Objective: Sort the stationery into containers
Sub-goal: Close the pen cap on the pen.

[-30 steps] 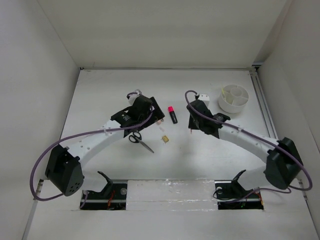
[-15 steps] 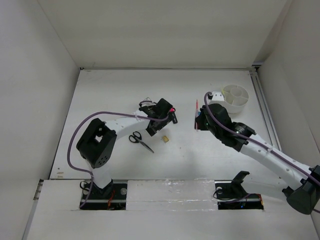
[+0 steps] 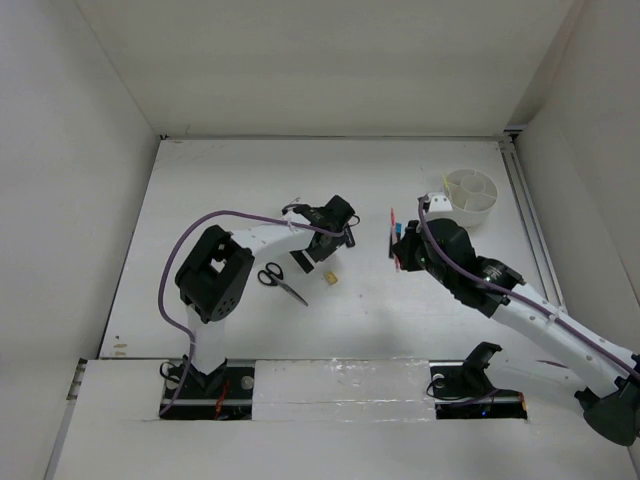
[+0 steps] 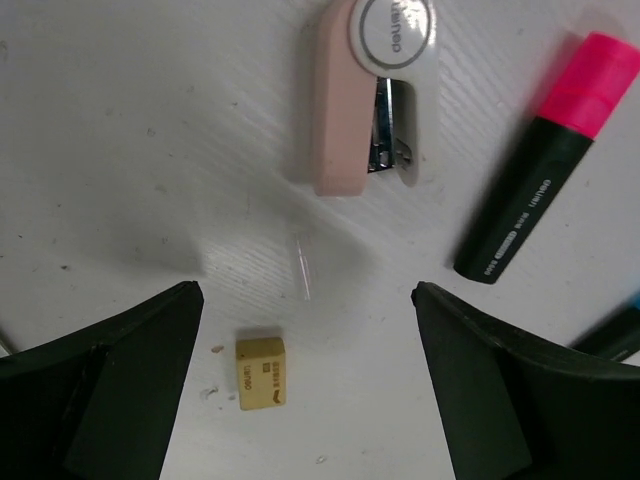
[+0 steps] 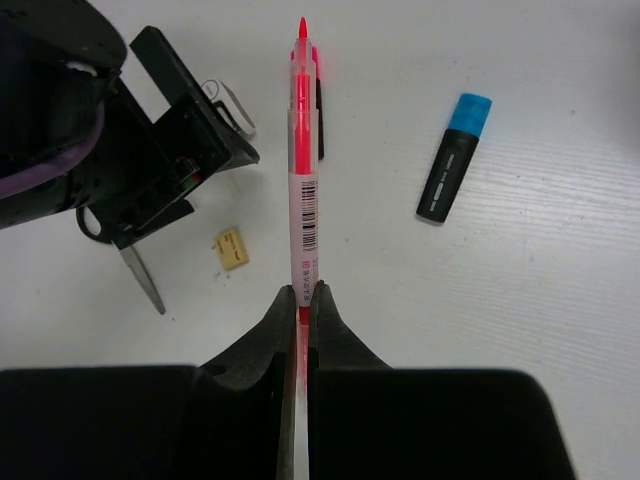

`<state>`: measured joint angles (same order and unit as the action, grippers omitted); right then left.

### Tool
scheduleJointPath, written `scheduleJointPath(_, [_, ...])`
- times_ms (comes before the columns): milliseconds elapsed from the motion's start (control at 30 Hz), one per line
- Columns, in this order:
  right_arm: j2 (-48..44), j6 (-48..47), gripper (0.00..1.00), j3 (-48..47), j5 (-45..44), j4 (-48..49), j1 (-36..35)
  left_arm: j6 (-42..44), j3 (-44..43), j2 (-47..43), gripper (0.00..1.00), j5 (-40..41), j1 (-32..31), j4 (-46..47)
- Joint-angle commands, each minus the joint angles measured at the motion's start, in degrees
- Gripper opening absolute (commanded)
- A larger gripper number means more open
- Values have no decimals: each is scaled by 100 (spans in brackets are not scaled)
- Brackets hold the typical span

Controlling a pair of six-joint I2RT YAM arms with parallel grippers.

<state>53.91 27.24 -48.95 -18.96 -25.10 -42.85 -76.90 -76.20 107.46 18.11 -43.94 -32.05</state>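
Observation:
My right gripper (image 5: pixel 303 290) is shut on a thin pink pen (image 5: pixel 303 180) and holds it above the table, left of the round white divided bowl (image 3: pixel 468 195); in the top view the right gripper (image 3: pixel 398 248) is mid-table. My left gripper (image 4: pixel 305 400) is open and empty above the tiny tan piece (image 4: pixel 262 372). Beyond it lie a pinkish stapler-shaped item (image 4: pixel 350 110) and the pink-capped black marker (image 4: pixel 545 165). The blue-capped marker (image 5: pixel 453 158) lies right of the pen. The scissors (image 3: pixel 280 282) lie left of the tan piece (image 3: pixel 329 277). The bowl is in view.
White walls enclose the table on the left, back and right. A metal rail (image 3: pixel 530 230) runs along the right edge beside the bowl. The left gripper (image 3: pixel 338 225) and right gripper are about a hand's width apart.
My left arm has come down, and its gripper now hangs over the pink marker and tan piece. My right gripper has risen with the pink pen.

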Motion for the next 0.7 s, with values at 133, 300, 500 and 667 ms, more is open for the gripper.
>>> scheduleJointPath(133, [-135,-202,0,166,524,533,-57,-509,-290,275,77,255,-44,-706])
scheduleJointPath(300, [-188,-254,0,325,744,709,-57,-632,-289,494,61,255,-96,-828])
scheduleJointPath(500, [-293,-307,0,377,920,761,-57,-764,-290,627,52,132,-97,-882])
scheduleJointPath(667, [-408,-369,0,429,1104,761,66,-817,-508,889,52,132,-97,-934])
